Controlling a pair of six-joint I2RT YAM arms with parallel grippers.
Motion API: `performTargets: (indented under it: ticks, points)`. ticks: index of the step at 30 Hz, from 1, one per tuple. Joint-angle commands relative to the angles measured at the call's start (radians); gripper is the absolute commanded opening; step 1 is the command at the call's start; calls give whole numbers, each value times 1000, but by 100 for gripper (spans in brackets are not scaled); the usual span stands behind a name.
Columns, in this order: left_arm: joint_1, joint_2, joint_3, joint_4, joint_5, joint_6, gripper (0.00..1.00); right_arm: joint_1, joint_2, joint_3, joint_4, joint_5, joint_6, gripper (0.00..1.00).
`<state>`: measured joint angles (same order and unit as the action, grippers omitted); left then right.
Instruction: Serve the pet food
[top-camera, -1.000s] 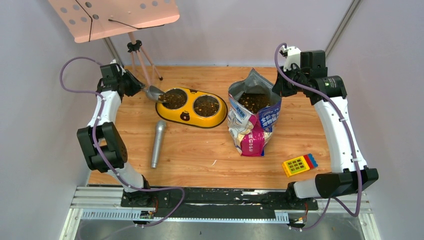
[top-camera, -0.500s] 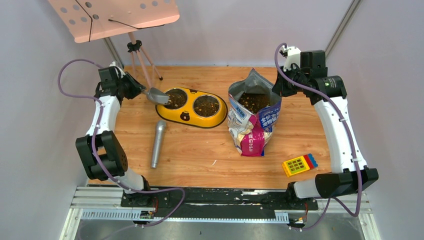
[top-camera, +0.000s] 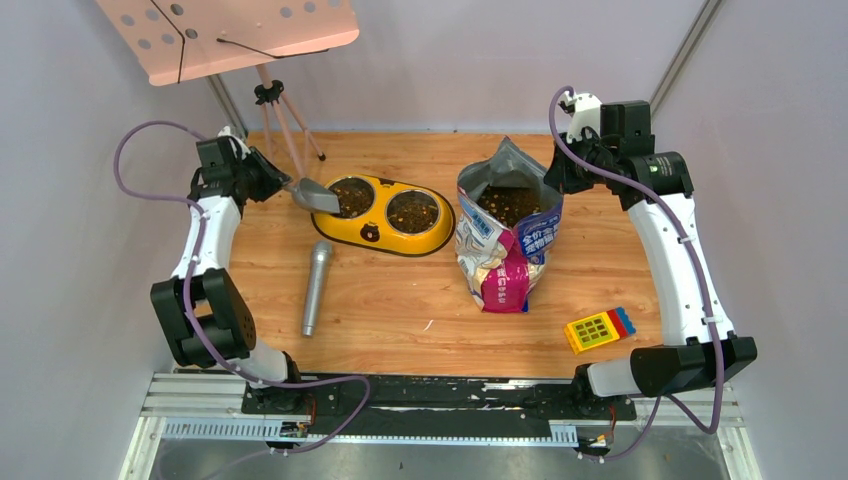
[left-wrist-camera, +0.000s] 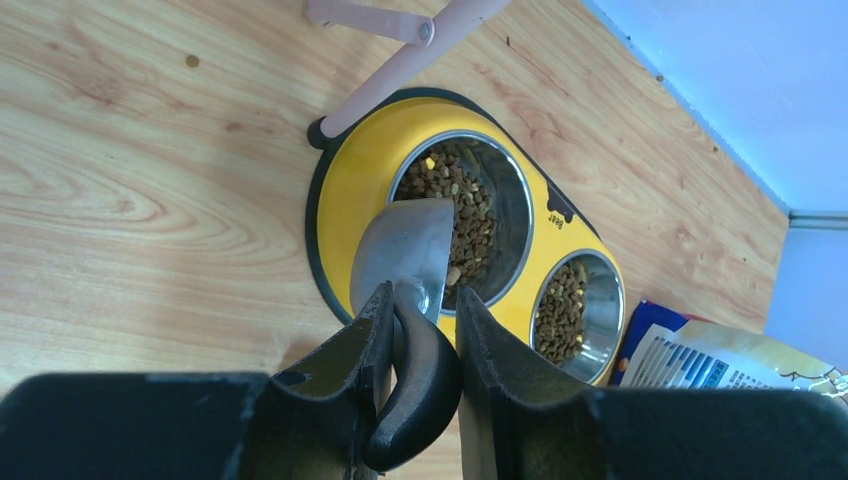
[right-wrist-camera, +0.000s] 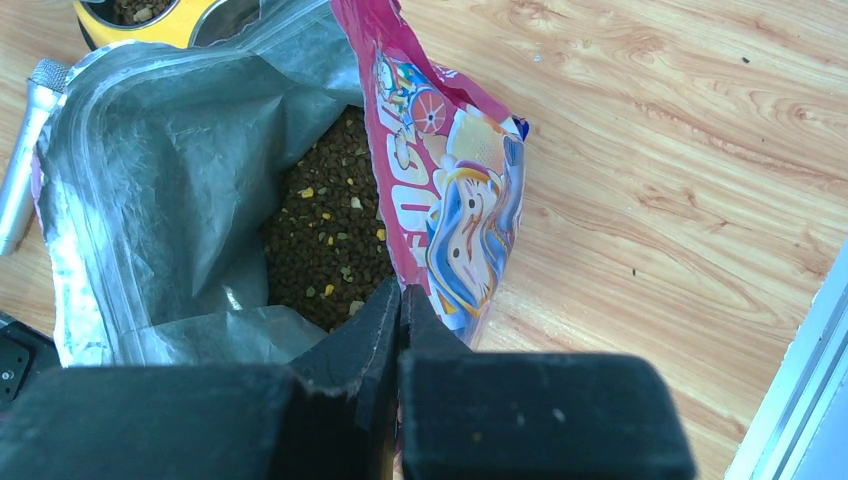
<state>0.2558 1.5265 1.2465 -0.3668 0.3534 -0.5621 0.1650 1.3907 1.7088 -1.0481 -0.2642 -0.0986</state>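
Pet food, dark brown kibble, fills the open cat-food bag (top-camera: 505, 262) (right-wrist-camera: 462, 215) and shows inside it (top-camera: 508, 203) (right-wrist-camera: 325, 240). More kibble lies in both bowls (left-wrist-camera: 468, 200) (left-wrist-camera: 565, 310) of the yellow feeder (top-camera: 380, 206) (left-wrist-camera: 350, 190). My left gripper (top-camera: 268, 180) (left-wrist-camera: 420, 295) is shut on the black handle of a grey metal scoop (top-camera: 316, 193) (left-wrist-camera: 405, 250). The scoop's front edge hangs over the left bowl's near rim. My right gripper (top-camera: 556, 180) (right-wrist-camera: 400, 292) is shut on the bag's upper right edge and holds the mouth open.
A silver microphone (top-camera: 317, 285) lies in front of the feeder. A yellow toy calculator (top-camera: 598, 329) sits at the front right. A pink music stand (top-camera: 230, 30) rises at the back left, with one tripod leg (left-wrist-camera: 400, 65) right beside the feeder.
The left arm has drawn slightly toward the front, and the scoop has shifted at the left bowl's rim. The right arm and bag have not moved.
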Motion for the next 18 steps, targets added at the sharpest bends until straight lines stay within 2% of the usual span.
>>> performTargets:
  ticks: [1, 5, 9, 11, 14, 16, 18]
  points:
    - [1, -91, 35, 14, -13, 38, 0, 1, -68, 41, 75, -50, 20, 0]
    - [2, -171, 59, -50, 41, 103, 0, 1, -62, 58, 82, -27, 24, 0]
    - [-55, -300, 98, -112, 30, 242, 0, 0, -53, 71, 91, -24, 34, 0]
    - [-75, -352, 126, -141, 50, 263, 0, 0, -42, 87, 91, -23, 34, 0]
    - [-102, -430, 160, -151, 185, 264, 0, 0, -26, 107, 93, -26, 40, 0]
    - [-170, -442, 194, -141, 258, 279, 0, -1, -16, 114, 92, -32, 43, 0]
    - [-265, -407, 293, -171, 366, 320, 0, -1, -5, 122, 93, -32, 47, 0]
